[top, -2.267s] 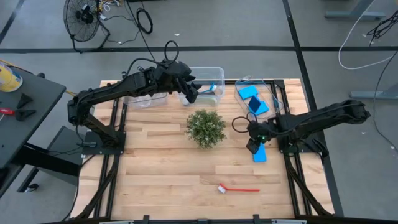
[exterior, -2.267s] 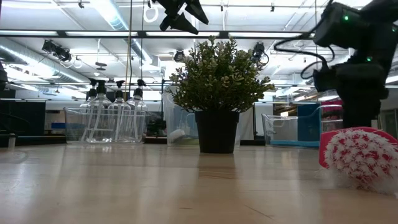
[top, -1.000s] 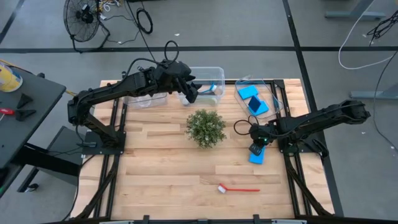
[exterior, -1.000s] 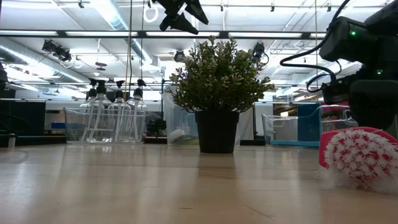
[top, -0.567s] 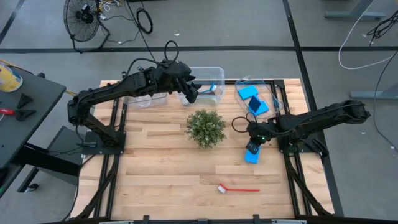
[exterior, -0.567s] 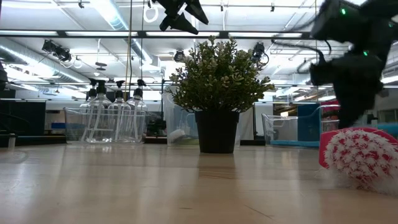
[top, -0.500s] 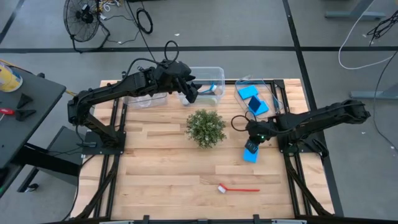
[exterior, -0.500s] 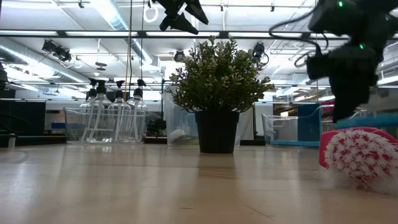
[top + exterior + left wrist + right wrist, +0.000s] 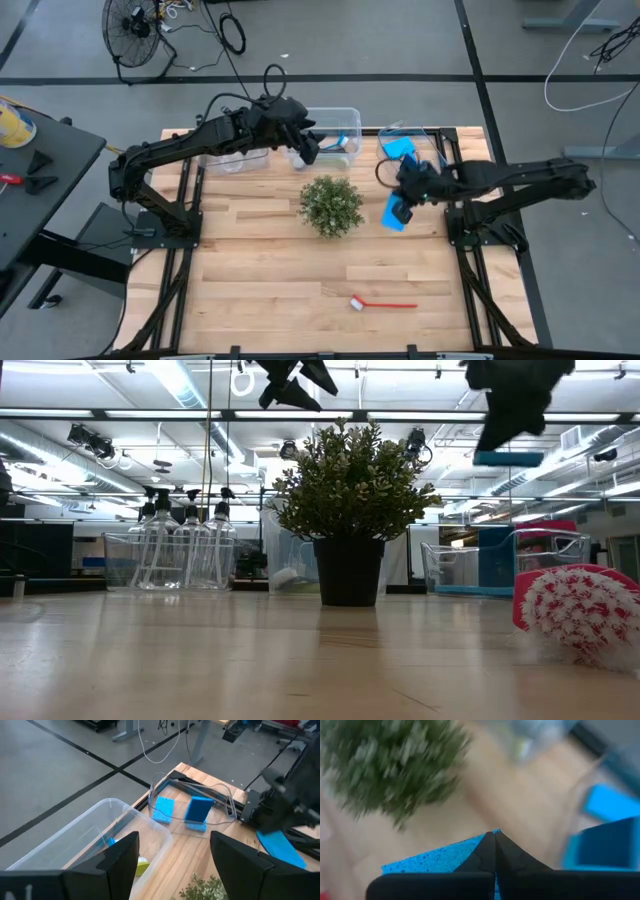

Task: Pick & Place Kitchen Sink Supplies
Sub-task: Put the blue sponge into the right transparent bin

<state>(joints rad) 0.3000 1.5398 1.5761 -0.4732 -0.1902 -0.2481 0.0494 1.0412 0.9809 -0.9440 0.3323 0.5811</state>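
The right gripper (image 9: 400,207) is clamped shut on a blue sponge (image 9: 394,213), holding it in the air just right of the plant (image 9: 331,205) and near the right bin (image 9: 440,152). In the low view the sponge (image 9: 509,458) hangs high above the table, under the dark gripper (image 9: 510,422). The right wrist view shows the pinched fingertips biting the sponge's edge (image 9: 440,860), with the plant blurred beyond.

This looks like the carry step: the sponge is off the table and on its way to the right bin, which already holds two blue sponges (image 9: 199,812) at the far right of the table. The next move probably calls for bringing the sponge over the bin's rim, clear of its wall, then lowering and letting go so it lands beside the others.

The left gripper (image 9: 310,150) waits at the far side over the middle bin (image 9: 345,116), jaws apart and holding nothing, as its wrist view shows. A red brush (image 9: 382,303) lies on the near part of the table, well apart from both arms, not yet picked up. Clear bottles (image 9: 180,545) stand in the left bin.
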